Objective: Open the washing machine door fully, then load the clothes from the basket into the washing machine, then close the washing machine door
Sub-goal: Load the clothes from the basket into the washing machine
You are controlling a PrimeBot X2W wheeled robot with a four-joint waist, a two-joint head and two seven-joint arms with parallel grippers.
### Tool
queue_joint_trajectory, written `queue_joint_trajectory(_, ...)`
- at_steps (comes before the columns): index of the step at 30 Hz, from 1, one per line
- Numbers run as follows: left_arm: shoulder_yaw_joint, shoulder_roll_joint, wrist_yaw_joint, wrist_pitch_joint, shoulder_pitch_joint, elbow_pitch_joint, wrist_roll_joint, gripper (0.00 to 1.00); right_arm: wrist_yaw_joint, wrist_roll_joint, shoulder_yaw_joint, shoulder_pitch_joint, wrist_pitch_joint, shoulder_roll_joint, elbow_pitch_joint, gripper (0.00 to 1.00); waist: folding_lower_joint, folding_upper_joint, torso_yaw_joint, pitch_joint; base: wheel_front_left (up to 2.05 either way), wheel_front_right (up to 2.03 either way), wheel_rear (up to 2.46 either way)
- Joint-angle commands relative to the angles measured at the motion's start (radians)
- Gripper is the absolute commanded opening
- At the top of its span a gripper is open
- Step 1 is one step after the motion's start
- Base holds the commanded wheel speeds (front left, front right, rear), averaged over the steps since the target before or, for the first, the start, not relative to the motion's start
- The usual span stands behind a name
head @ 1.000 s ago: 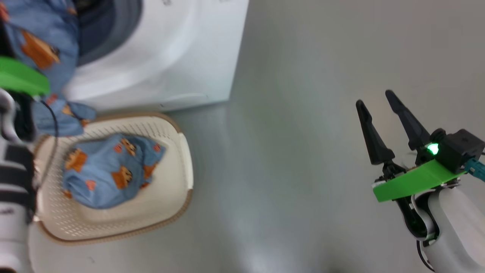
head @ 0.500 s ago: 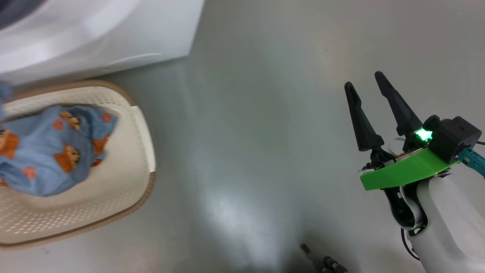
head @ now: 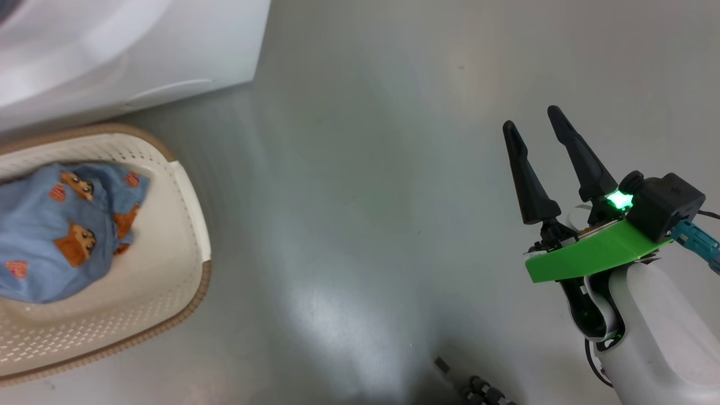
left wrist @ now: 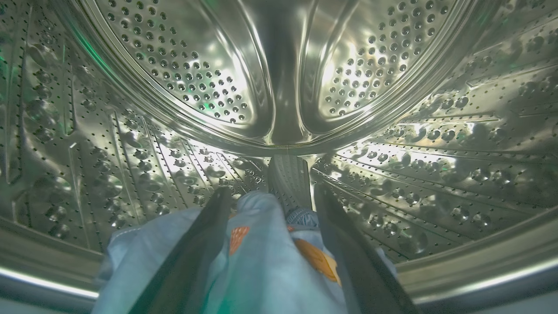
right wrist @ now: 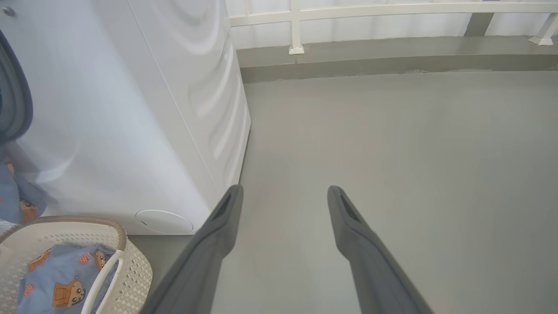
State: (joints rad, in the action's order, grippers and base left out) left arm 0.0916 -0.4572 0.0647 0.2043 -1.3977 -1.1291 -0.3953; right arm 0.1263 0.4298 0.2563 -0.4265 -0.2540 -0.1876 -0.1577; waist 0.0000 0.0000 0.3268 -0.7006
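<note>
My left gripper [left wrist: 272, 194] is inside the washing machine's steel drum [left wrist: 174, 65], its fingers spread open. A light blue garment [left wrist: 261, 261] with orange print lies loose between and under them. Part of blue cloth [right wrist: 17, 196] hangs at the machine's mouth. The second garment [head: 62, 225] [right wrist: 61, 283] lies in the cream basket [head: 191, 225] [right wrist: 130, 270] on the floor before the white washing machine [head: 112, 50] [right wrist: 130, 109]. My right gripper [head: 531, 121] [right wrist: 283, 188] hovers open and empty over the grey floor, well to the right. The washing machine door is out of view.
A round cover [right wrist: 164, 221] sits low on the machine's front. A white railing [right wrist: 296, 26] on a raised grey curb runs along the far side. A small dark object [head: 478, 388] lies at the head view's bottom edge. Grey floor stretches to the machine's right.
The head camera has swung right, so machine and basket slid left. A second ago my left arm held a garment at the machine's mouth; it has left the head view.
</note>
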Motion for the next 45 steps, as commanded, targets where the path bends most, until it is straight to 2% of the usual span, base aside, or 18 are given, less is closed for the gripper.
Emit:
queue_joint_trajectory(1,-0.001,-0.041,0.008,0.010,0.017,0.010,0.004,1.00,0.004,-0.008,0.012,0.007,-0.008,-0.009,0.015,1.00,0.0000,0.0000,-0.011,0.025,0.00,0.00,0.00)
queue_joint_trajectory(8,0.021,-0.010,0.045,0.044,0.101,0.000,-0.006,1.00,0.004,-0.004,0.014,0.005,-0.008,-0.013,-0.001,1.00,0.0000,0.0000,-0.033,0.123,0.00,0.00,0.00)
queue_joint_trajectory(13,0.026,0.021,0.058,0.056,0.214,0.055,-0.021,1.00,0.004,0.000,0.012,0.021,-0.008,-0.020,-0.017,1.00,0.0000,0.0000,-0.056,0.212,0.00,0.00,0.00)
queue_joint_trajectory(30,-0.054,0.135,0.063,0.057,0.735,0.476,-0.024,1.00,0.004,0.009,-0.009,0.105,-0.008,-0.074,-0.052,1.00,0.0000,0.0000,-0.160,0.461,0.00,0.00,0.00)
queue_joint_trajectory(45,-0.129,0.226,0.048,0.057,1.133,0.779,0.018,1.00,0.004,0.012,-0.020,0.196,-0.008,-0.096,-0.064,1.00,0.0000,0.0000,-0.223,0.597,0.00,0.00,0.00)
